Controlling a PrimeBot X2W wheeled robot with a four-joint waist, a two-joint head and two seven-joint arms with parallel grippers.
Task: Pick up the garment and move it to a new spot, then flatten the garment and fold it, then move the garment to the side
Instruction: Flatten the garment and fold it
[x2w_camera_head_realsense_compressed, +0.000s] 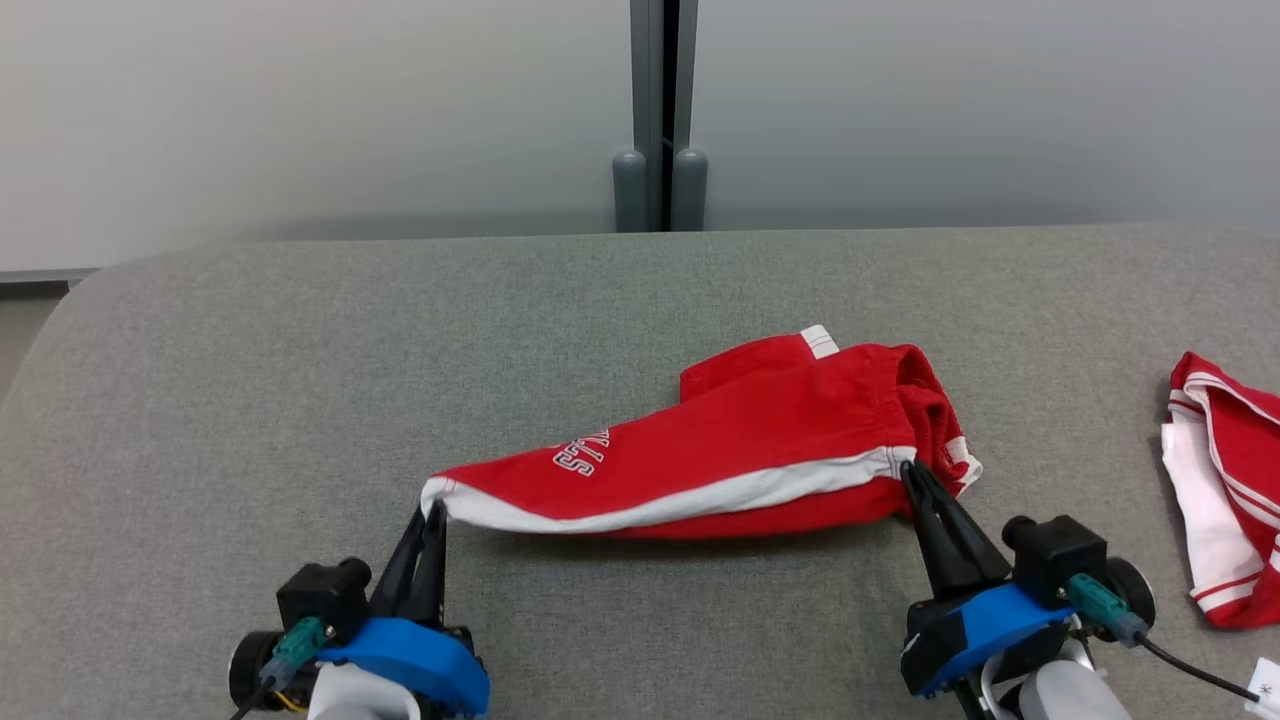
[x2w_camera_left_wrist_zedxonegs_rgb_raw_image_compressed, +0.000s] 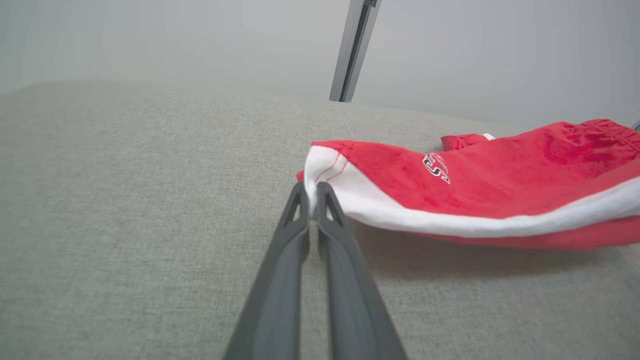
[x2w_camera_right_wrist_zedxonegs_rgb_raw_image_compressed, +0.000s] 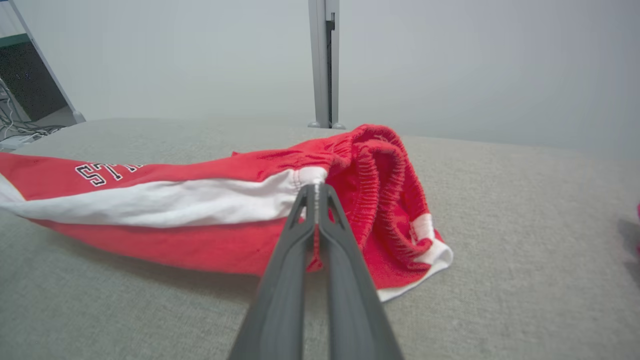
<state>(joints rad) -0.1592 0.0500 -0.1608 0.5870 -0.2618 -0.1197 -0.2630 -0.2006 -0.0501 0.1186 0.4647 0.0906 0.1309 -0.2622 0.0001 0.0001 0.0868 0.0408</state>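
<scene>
Head view: the garment (x2w_camera_head_realsense_compressed: 740, 440), a pair of red shorts, is strung between the two grippers over a grey fabric surface (x2w_camera_head_realsense_compressed: 300, 380). The left gripper (x2w_camera_head_realsense_compressed: 435, 510) is pinched closed on the leg-hem corner. The right gripper (x2w_camera_head_realsense_compressed: 910, 470) is pinched closed on the waist end of the same edge. The near edge hangs in a shallow sag between the tips, and the rest lies on the surface beyond them. A second red-and-white garment (x2w_camera_head_realsense_compressed: 1225, 490) lies well out to the right of the right gripper.

Left wrist view: the fingers meet on the rounded white hem corner right at their tips. From there the white side stripe (x2w_camera_left_wrist_zedxonegs_rgb_raw_image_compressed: 450, 220) runs off to the right, with white lettering (x2w_camera_left_wrist_zedxonegs_rgb_raw_image_compressed: 436, 167) on the red above it. The cloth looks like a soft, slightly fuzzy knit with stitched hems. I judge it light and limp, so it will droop wherever it is not held.

Right wrist view: the fingers close on the seam where the stripe meets the gathered, ribbed waistband (x2w_camera_right_wrist_zedxonegs_rgb_raw_image_compressed: 380, 170), which bunches in thick folds just beyond and to the right of the tips. That elastic is probably the firmest place to grip. Holding the two ends of one edge, as now, should let the grippers pull the cloth taut without it slipping. A thin pinch on a single layer might slide out.
</scene>
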